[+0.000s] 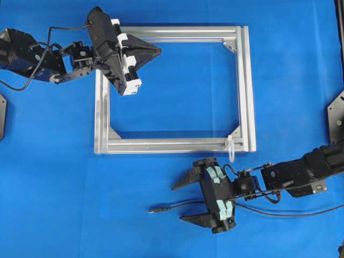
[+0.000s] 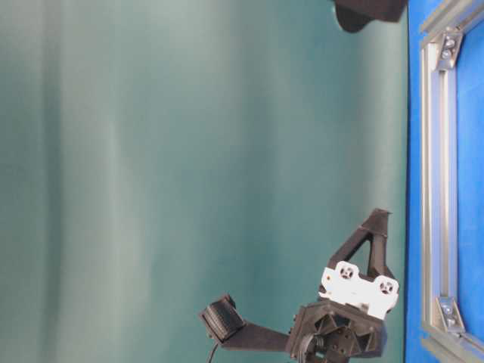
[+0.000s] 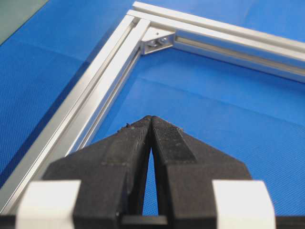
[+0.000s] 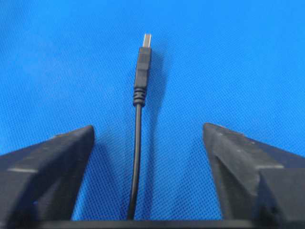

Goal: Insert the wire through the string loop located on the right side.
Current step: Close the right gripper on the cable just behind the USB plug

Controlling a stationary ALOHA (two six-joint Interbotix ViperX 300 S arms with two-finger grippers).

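The wire (image 1: 177,205) is a thin black cable lying on the blue mat below the frame, its plug tip (image 1: 153,210) pointing left. My right gripper (image 1: 179,203) is open and straddles it. In the right wrist view the wire (image 4: 137,143) runs between the two fingers (image 4: 62,157) and touches neither, and the plug (image 4: 143,62) lies ahead of them. The string loop (image 1: 231,148) is a small whitish strip at the frame's lower right corner, above the right gripper. My left gripper (image 1: 159,51) is shut on nothing over the frame's top bar, with its fingertips (image 3: 151,119) pressed together.
The silver square frame (image 1: 172,145) lies flat on the blue mat, with corner brackets (image 1: 230,45) inside. The right arm (image 1: 301,169) reaches in from the right edge, and the wire trails off under it. The left arm (image 1: 32,56) comes in from the upper left.
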